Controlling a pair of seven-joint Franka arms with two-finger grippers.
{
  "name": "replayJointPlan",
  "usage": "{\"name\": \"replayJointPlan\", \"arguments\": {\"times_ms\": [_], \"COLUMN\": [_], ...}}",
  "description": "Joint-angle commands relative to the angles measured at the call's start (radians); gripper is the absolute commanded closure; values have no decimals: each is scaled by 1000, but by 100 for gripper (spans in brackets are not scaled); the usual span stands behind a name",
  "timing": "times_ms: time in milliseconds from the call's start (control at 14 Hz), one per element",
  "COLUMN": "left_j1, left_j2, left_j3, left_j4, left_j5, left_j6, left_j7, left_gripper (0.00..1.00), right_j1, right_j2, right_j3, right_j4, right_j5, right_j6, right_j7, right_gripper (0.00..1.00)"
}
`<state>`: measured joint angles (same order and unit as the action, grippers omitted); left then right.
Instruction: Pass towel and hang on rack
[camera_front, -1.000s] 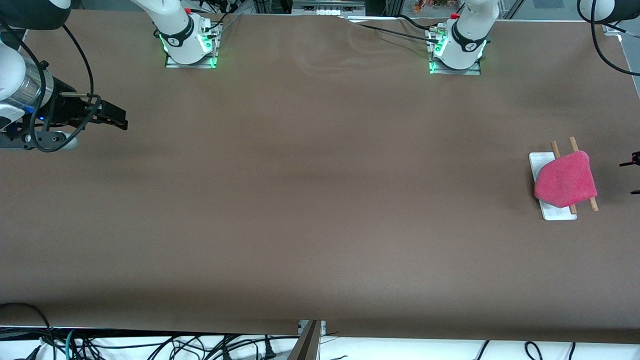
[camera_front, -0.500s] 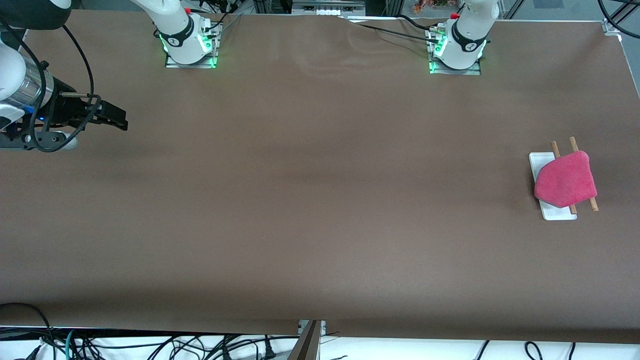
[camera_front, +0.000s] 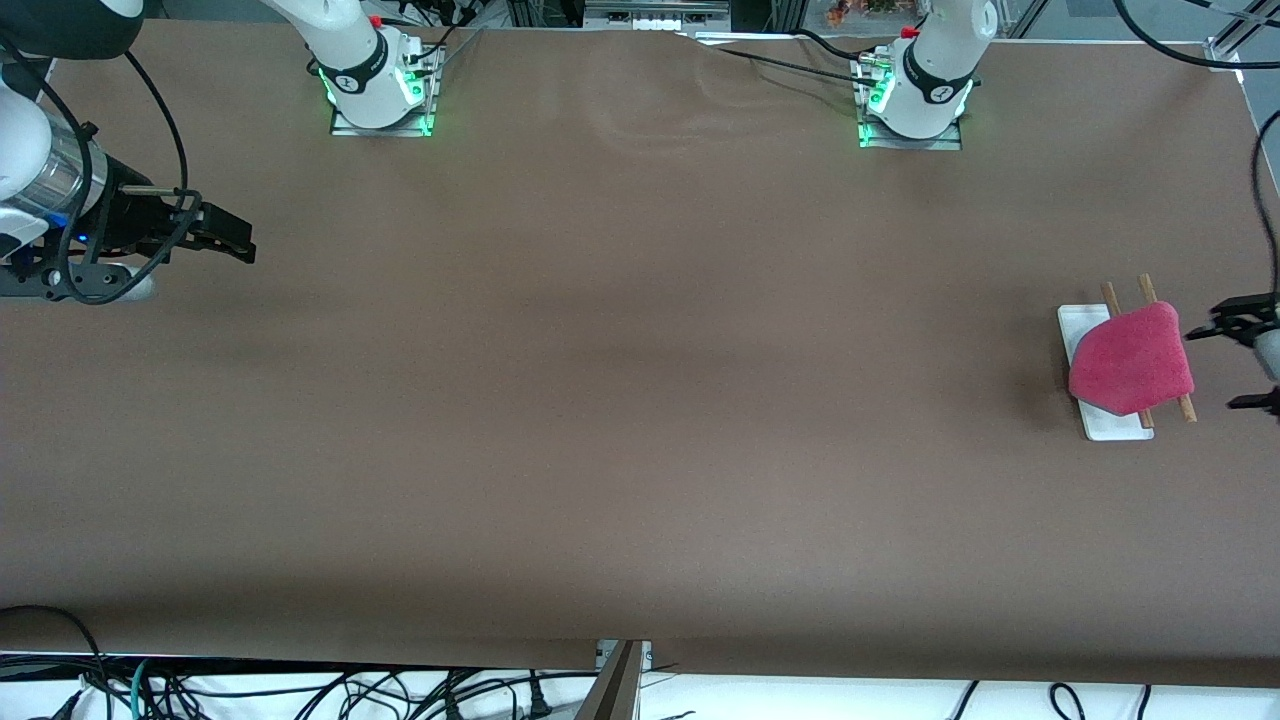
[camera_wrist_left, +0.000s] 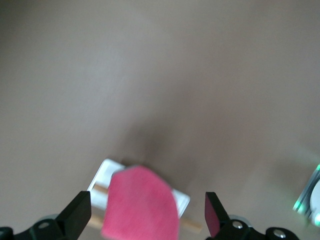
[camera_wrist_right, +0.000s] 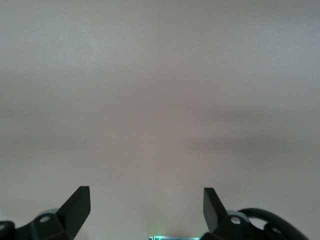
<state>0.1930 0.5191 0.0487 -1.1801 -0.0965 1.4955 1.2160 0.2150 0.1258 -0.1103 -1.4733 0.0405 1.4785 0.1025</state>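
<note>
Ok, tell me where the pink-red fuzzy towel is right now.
In the front view the pink-red fuzzy towel lies draped over the two brown rods of the white-based rack, at the left arm's end of the table, beside the open left gripper.

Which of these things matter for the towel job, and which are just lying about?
Part of the job:
towel, pink side up, draped on the rack
rack
left gripper, open beside the towel
right gripper, open, waiting

Just there:
cables off the table's near edge
</note>
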Motion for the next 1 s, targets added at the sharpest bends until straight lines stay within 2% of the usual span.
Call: {"name": "replayJointPlan", "arguments": {"times_ms": [0,71,214,429,643,786,929], "left_j1": [-75,-110,-164,-240,-231,-218,-222], "left_j2": [-59,-82,-169,-348,-480,-548,-557], "left_j3": [-12,-9,-7,-9,-7,-7,-7], "left_j4": [-27,-41,-133,-344,-496,-570,-579], "left_j5": [11,17,29,92,92,92,93], "left_j6": [-24,-29,-28,85,152,176,178], "left_j7": [-172,-247,-460,-807,-1143,-1164,-1170], "left_gripper": [0,0,0,0,0,0,0], "right_j1": [3,3,3,3,3,3,3], "right_j2": [3,3,3,3,2,2,2], "right_j3": [0,0,0,1,0,0,0], "right_j4": [13,13,15,15,15,15,15], "right_j5": [-13,-11,-11,-11,-10,-8,-10], "right_j6": [0,-1,-1,0,0,0,0], "right_j7": [0,0,0,0,0,0,0], "right_gripper": [0,0,0,0,0,0,0]}}
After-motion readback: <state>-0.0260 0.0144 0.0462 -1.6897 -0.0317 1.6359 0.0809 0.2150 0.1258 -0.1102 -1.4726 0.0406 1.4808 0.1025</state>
